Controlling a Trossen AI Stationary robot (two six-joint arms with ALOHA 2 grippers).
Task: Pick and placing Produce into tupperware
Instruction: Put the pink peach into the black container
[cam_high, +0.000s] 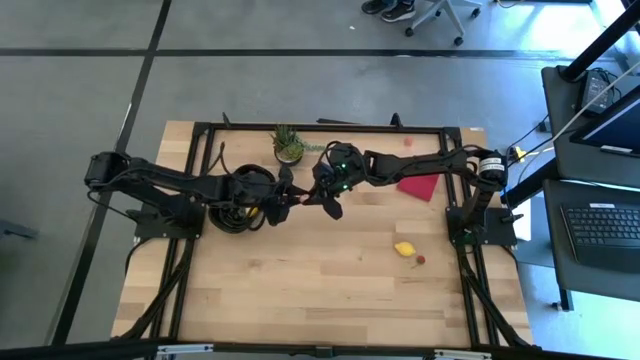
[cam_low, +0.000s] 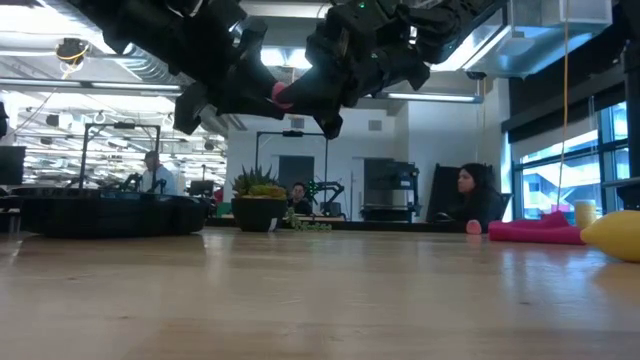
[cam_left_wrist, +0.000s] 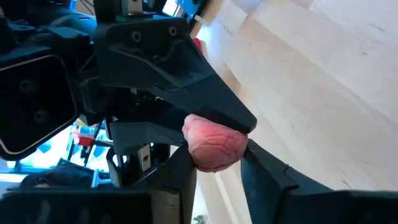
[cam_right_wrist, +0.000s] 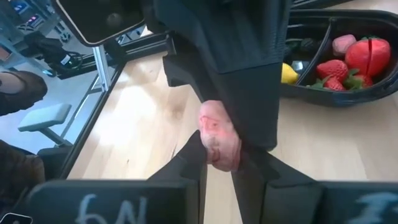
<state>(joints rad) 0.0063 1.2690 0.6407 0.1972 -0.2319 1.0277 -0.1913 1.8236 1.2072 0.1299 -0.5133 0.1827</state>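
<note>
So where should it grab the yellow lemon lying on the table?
Across the lemon's fat middle, jaws coming straight down from above: it lies flat on the bare table, and its ends taper. The small red berry sits close, so mind that side. Right now the left gripper and right gripper pinch a pink fruit piece.

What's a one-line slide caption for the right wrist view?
Both grippers pinch one wrinkled pink toy fruit mid-air above the wooden table, black plastic tupperware holding red strawberries behind.

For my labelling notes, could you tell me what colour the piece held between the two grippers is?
Pinkish red, with a wrinkled surface: the piece shows best in the left wrist view.
</note>
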